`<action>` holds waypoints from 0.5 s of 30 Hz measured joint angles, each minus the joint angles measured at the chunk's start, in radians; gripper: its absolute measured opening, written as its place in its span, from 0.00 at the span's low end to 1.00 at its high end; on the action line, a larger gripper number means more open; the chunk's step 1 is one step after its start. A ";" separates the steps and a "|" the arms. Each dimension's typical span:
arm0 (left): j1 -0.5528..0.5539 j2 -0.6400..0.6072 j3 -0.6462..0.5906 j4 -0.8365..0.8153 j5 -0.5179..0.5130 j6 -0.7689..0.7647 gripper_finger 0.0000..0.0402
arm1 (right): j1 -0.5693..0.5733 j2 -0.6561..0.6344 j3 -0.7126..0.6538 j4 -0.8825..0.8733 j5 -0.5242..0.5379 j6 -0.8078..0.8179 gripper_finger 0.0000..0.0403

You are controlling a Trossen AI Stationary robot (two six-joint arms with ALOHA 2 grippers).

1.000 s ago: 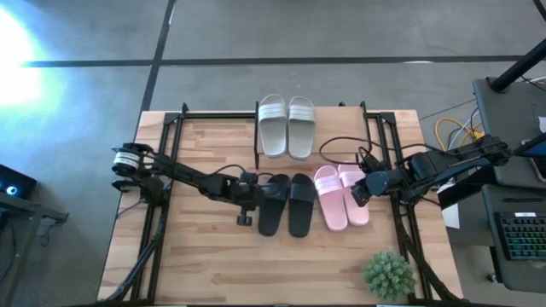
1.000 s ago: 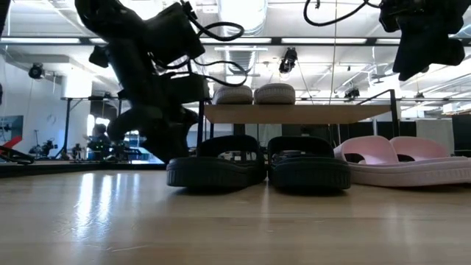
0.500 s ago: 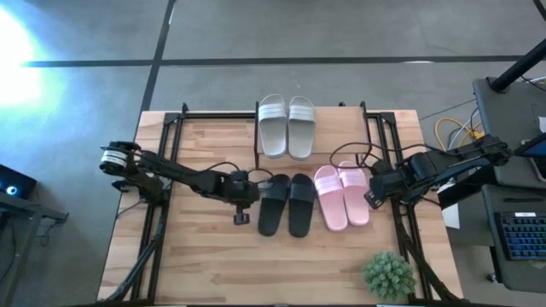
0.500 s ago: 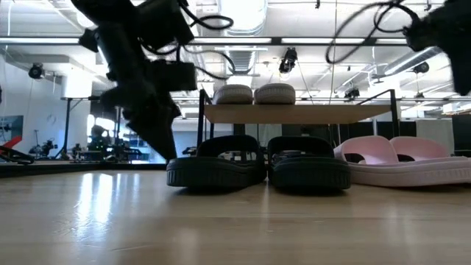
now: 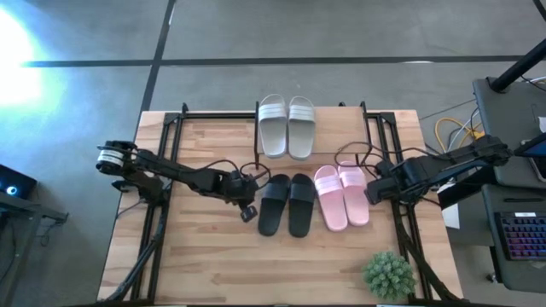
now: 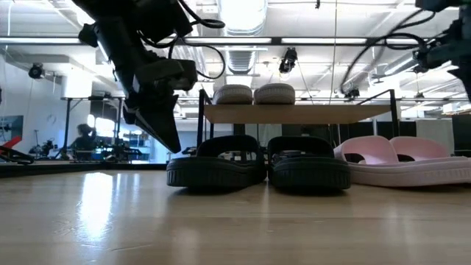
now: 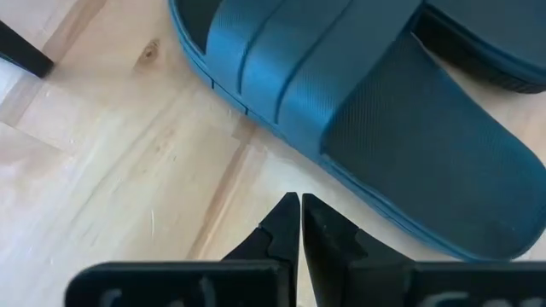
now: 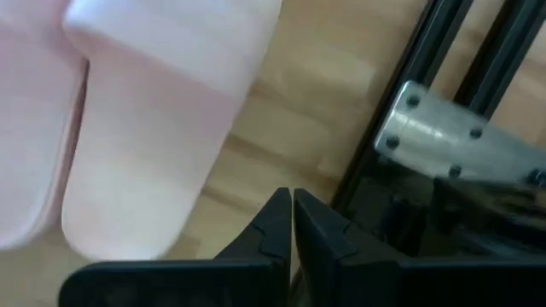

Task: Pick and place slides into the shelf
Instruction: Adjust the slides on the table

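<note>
Setting: robotics lab — open industrial ceiling with ducts (image 6: 246, 55) and strip lights (image 6: 309, 40), grey concrete floor (image 5: 256, 34), wooden counter (image 5: 196, 256) on black framing, keyboard (image 5: 522, 239) alongside.

Both arms are dark, slim and jointed, with loose black cables looping along them. The left arm (image 5: 175, 175) ends at its base in a pale, silvery cylindrical joint, and the right arm (image 5: 444, 166) is black throughout. Each gripper, the left gripper (image 7: 299, 223) and the right gripper (image 8: 292, 220), has two matte black fingers tapering to pointed tips, mounted on a broad black bar behind the jaws.
</note>
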 joint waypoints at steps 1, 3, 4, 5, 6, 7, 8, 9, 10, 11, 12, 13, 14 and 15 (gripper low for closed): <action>0.000 0.000 0.000 0.001 0.001 0.000 0.00 | -0.002 0.003 0.001 0.002 0.024 0.001 0.02; 0.000 0.000 0.000 -0.002 0.017 0.000 0.00 | -0.006 0.010 0.001 0.010 0.049 0.004 0.02; 0.000 0.000 0.000 -0.001 0.023 0.000 0.00 | -0.009 0.013 -0.002 0.017 0.048 0.003 0.02; 0.000 0.000 0.000 -0.001 0.025 0.000 0.00 | -0.011 0.017 -0.005 0.023 0.040 0.001 0.02; 0.000 0.000 0.000 -0.002 0.028 0.000 0.00 | -0.011 0.021 -0.005 0.028 0.032 -0.005 0.02; 0.000 0.000 0.000 -0.006 0.028 0.000 0.00 | -0.011 0.025 -0.005 0.040 0.023 -0.023 0.02; 0.000 0.000 0.000 -0.011 0.029 0.000 0.00 | -0.011 0.030 -0.005 0.057 0.006 -0.050 0.02; 0.000 0.000 0.000 -0.010 0.029 0.000 0.00 | -0.011 0.037 -0.005 0.073 -0.017 -0.085 0.02; 0.000 0.000 0.000 -0.008 0.029 0.000 0.00 | -0.011 0.047 -0.006 0.089 -0.044 -0.124 0.02; 0.000 0.000 0.000 -0.009 0.030 0.000 0.00 | -0.011 0.057 -0.006 0.098 -0.063 -0.163 0.02; 0.000 0.000 0.000 -0.009 0.031 0.001 0.00 | -0.010 0.068 -0.007 0.102 -0.078 -0.207 0.02; 0.000 0.000 0.000 -0.009 0.032 0.001 0.00 | -0.010 0.081 -0.009 0.104 -0.091 -0.255 0.02; 0.000 0.000 0.000 -0.009 0.032 0.001 0.00 | -0.010 0.095 -0.010 0.104 -0.094 -0.308 0.02; 0.000 0.000 0.000 -0.009 0.033 0.001 0.00 | -0.010 0.108 -0.012 0.104 -0.093 -0.365 0.02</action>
